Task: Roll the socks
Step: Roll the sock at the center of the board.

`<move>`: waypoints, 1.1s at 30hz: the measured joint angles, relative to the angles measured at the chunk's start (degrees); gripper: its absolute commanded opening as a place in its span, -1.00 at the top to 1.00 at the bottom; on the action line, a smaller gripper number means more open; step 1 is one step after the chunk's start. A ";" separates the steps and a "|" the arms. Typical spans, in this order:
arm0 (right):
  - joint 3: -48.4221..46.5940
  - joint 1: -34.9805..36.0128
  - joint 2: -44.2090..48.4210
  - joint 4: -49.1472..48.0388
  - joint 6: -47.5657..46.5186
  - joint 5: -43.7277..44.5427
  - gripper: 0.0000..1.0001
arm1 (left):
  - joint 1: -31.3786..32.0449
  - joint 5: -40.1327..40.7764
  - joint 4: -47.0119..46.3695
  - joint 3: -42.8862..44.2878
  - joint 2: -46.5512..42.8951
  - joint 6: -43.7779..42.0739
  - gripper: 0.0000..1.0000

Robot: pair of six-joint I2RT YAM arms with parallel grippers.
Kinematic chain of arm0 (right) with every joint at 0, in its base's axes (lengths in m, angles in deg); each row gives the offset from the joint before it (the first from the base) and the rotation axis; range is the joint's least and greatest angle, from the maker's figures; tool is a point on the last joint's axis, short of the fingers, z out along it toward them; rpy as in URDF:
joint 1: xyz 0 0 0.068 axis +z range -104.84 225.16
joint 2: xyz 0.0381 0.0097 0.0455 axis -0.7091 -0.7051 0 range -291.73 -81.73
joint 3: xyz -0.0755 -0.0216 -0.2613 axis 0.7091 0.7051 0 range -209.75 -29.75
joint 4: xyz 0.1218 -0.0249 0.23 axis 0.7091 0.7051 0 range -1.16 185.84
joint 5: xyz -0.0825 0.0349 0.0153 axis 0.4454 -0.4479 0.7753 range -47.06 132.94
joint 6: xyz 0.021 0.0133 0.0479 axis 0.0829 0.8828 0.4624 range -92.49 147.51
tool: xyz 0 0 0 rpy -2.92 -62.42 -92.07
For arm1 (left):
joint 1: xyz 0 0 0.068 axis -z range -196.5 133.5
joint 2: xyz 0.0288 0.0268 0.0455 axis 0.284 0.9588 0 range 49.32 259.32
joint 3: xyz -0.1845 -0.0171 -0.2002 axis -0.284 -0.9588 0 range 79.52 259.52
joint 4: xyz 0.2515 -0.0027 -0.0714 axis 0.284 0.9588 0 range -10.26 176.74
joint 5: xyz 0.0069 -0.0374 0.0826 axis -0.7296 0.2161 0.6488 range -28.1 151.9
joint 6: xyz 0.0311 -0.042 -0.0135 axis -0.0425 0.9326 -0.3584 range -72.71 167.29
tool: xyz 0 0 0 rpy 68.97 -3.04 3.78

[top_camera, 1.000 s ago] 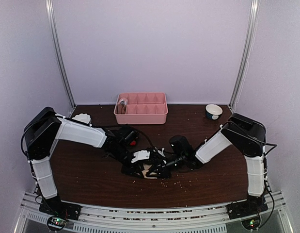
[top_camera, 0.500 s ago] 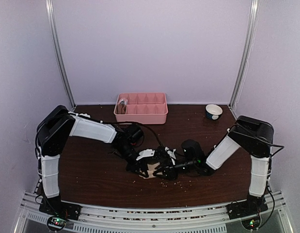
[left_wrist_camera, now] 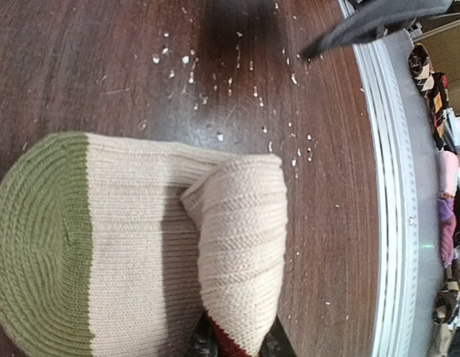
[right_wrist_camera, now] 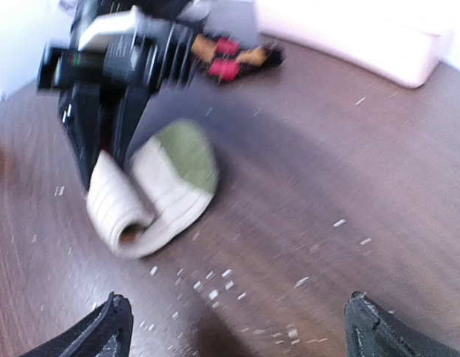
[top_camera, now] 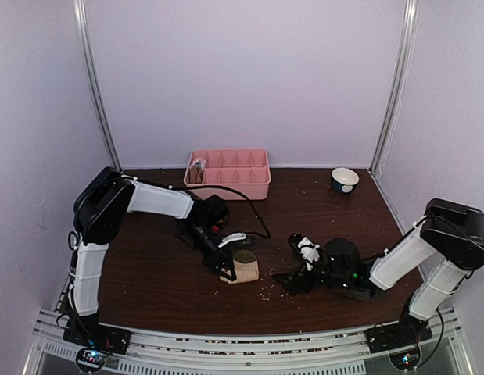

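A cream sock with an olive toe (top_camera: 245, 269) lies partly rolled on the dark table, slightly left of centre. My left gripper (top_camera: 225, 265) is shut on its folded cream end (left_wrist_camera: 241, 245), with the olive toe (left_wrist_camera: 36, 238) lying flat to the left. In the right wrist view the same sock (right_wrist_camera: 157, 195) shows its rolled end under the left gripper (right_wrist_camera: 97, 172). My right gripper (top_camera: 293, 277) stands open to the right of the sock, apart from it; its fingertips (right_wrist_camera: 103, 331) have only table between them. A black sock with red and orange patches (right_wrist_camera: 231, 59) lies behind the left arm.
A pink compartment tray (top_camera: 249, 187) stands at the back centre, with something small in its left end compartment (top_camera: 197, 169). A small bowl (top_camera: 345, 180) sits at the back right. Pale crumbs (top_camera: 267, 294) litter the table in front of the sock.
The right gripper opened, let go of the sock and drew back to the right. The left gripper stays shut on the sock, which has stayed in about the same place and now lies uncovered.
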 measured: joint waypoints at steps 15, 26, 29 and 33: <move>-3.26 10.43 -0.72 0.37 -22.05 6.95 -0.59 | -1.29 -3.17 18.99 15.10 10.49 0.00 1.00; -19.45 14.29 -9.33 14.78 -40.37 7.50 0.01 | -1.60 -3.26 25.70 20.06 14.05 0.92 1.00; -22.05 14.23 -11.89 16.94 -43.08 7.37 0.05 | -1.66 -3.26 26.91 20.85 14.62 0.90 1.00; -24.98 13.42 -13.60 18.45 -45.09 6.67 0.15 | -1.77 -3.21 28.41 21.42 15.10 0.83 1.00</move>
